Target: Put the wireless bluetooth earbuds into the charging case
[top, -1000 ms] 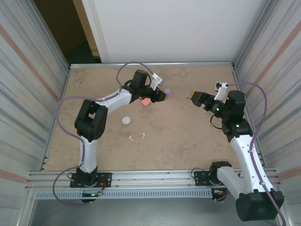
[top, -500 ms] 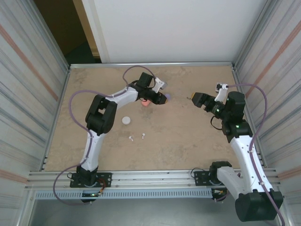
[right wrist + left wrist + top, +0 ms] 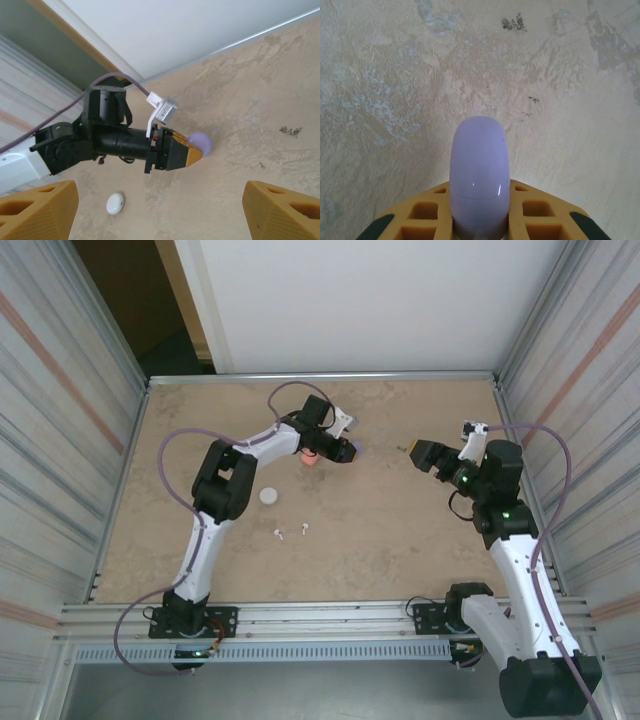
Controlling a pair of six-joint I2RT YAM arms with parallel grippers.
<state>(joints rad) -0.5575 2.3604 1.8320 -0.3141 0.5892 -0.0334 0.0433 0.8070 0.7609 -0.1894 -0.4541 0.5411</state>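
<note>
The left gripper (image 3: 480, 217) pinches the purple charging case (image 3: 480, 170), probably to steady it for loading. The right gripper (image 3: 160, 210) hangs spread wide, holding nothing.

Left wrist view: purple case (image 3: 479, 170) runs off the bottom edge, its lower end hidden between the left gripper (image 3: 479, 192) fingers. Top view: pink case (image 3: 311, 458) partly hidden under that gripper. White earbuds (image 3: 280, 534) too small to tell orientation. Right gripper (image 3: 160, 192) fingers cropped at the lower corners.
</note>
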